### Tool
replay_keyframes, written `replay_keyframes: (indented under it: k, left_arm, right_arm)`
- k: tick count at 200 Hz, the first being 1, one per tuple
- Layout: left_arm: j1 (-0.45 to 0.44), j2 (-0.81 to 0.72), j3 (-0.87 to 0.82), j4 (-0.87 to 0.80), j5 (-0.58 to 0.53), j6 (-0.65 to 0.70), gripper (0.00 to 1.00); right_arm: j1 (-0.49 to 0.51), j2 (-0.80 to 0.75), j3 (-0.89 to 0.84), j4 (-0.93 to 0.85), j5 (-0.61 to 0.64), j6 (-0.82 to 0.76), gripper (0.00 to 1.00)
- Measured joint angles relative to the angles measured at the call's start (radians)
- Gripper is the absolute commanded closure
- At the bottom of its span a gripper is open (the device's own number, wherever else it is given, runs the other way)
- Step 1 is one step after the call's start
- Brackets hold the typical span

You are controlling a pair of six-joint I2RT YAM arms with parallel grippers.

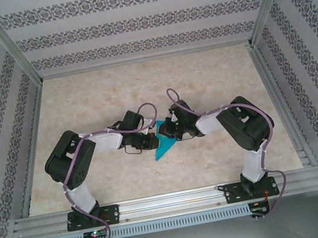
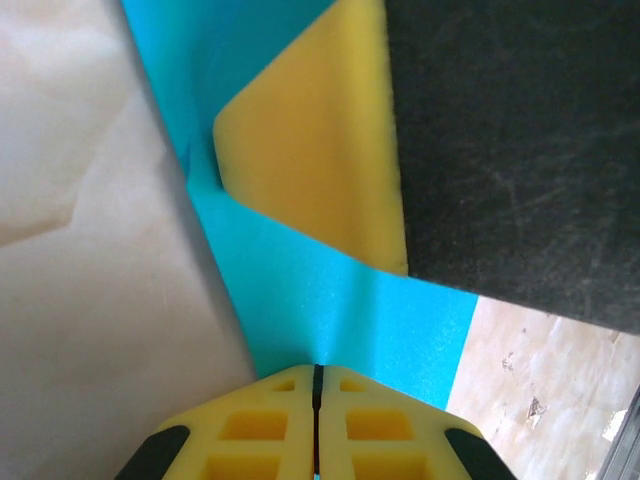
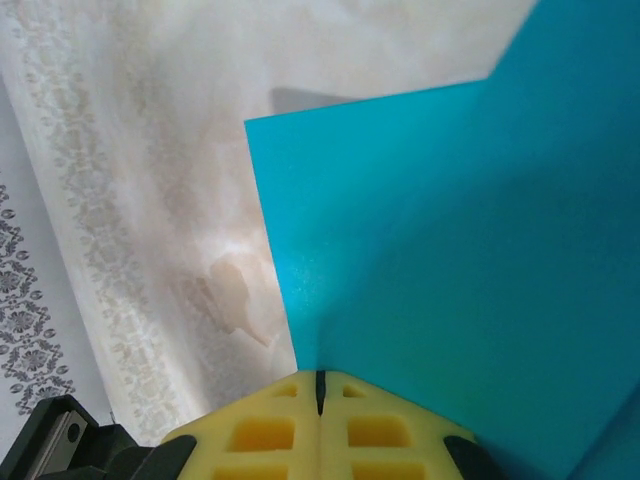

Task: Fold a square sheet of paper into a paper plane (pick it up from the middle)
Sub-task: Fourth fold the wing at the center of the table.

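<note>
The cyan-blue sheet of paper [image 1: 163, 144] rests at my two grippers on the middle of the table, folded, with a pointed end toward the near side. My left gripper [image 1: 152, 138] is shut on one edge of it. In the left wrist view the paper [image 2: 330, 300] runs out of the closed yellow jaws of the left gripper [image 2: 318, 372], and the right gripper's yellow fingertip [image 2: 320, 150] presses on it ahead. My right gripper [image 1: 171, 130] is shut near the same edge, farther back. The right wrist view shows the paper [image 3: 450, 250] entering the closed jaws of the right gripper [image 3: 320, 380].
The marble-look tabletop [image 1: 141, 85] is framed by aluminium rails [image 1: 166, 200], with patterned walls on three sides. Both arms bend inward from their bases at the near edge.
</note>
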Motion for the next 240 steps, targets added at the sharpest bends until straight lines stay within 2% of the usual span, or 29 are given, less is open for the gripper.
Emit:
replay_keyframes:
  k: [132,240]
  left_arm:
    - [-0.006,-0.062,-0.059,0.01,-0.022,-0.05,0.8]
    - [-0.027,-0.115,-0.119,0.018,0.005,-0.136,0.8]
  right_arm:
    - [0.007,0.0,-0.021,0.038,0.003,-0.016,0.97]
    - [0.006,-0.018,-0.053,0.06,0.011,-0.034,0.98]
